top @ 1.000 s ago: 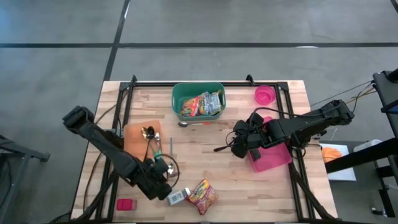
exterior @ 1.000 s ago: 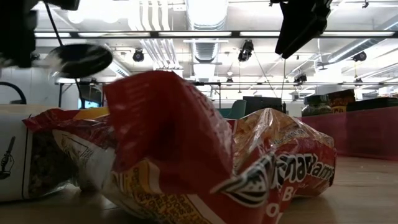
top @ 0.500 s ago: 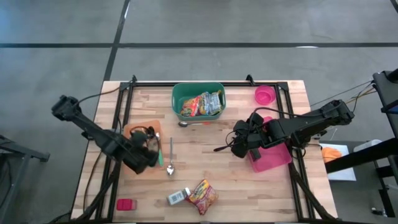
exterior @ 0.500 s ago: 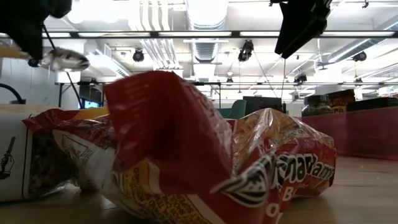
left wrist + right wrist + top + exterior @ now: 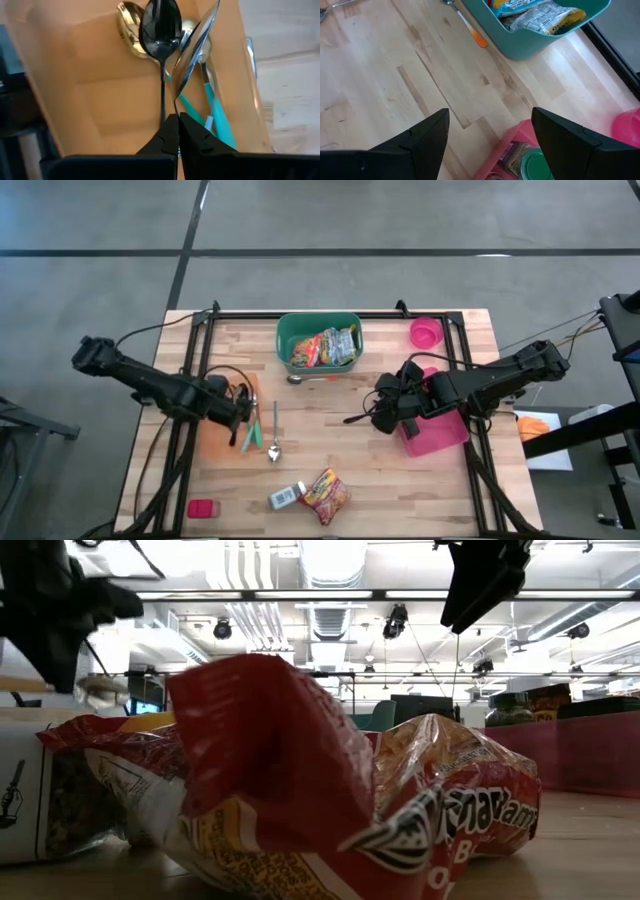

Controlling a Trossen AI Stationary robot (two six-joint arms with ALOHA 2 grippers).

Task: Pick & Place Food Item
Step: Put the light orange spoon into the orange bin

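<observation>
Two dark arms work over a wooden table (image 5: 330,440). Left pincer (image 5: 240,408) hangs over the orange bin at the table's left side, its fingers pressed together on the thin handle of a spoon (image 5: 192,47); in the left wrist view that spoon sticks out tilted above the bin, over a black spoon (image 5: 160,30), a gold spoon (image 5: 127,27) and a teal-handled utensil (image 5: 217,117) lying in it. Just beside the bin a silver spoon (image 5: 274,438) lies on the bare wood. Right pincer (image 5: 487,130) hovers over the table's right-centre with its fingers spread apart and holding nothing, next to a pink tray (image 5: 440,435). Near the front edge lies the red snack bag (image 5: 325,495), touching a small white-labelled bottle (image 5: 284,498); in the low view the bag fills most of the picture. A green bin (image 5: 320,343) at the back holds more snack packets, a pink bowl (image 5: 425,333) sits at the back right, and a small pink block (image 5: 201,508) rests at the front left.
</observation>
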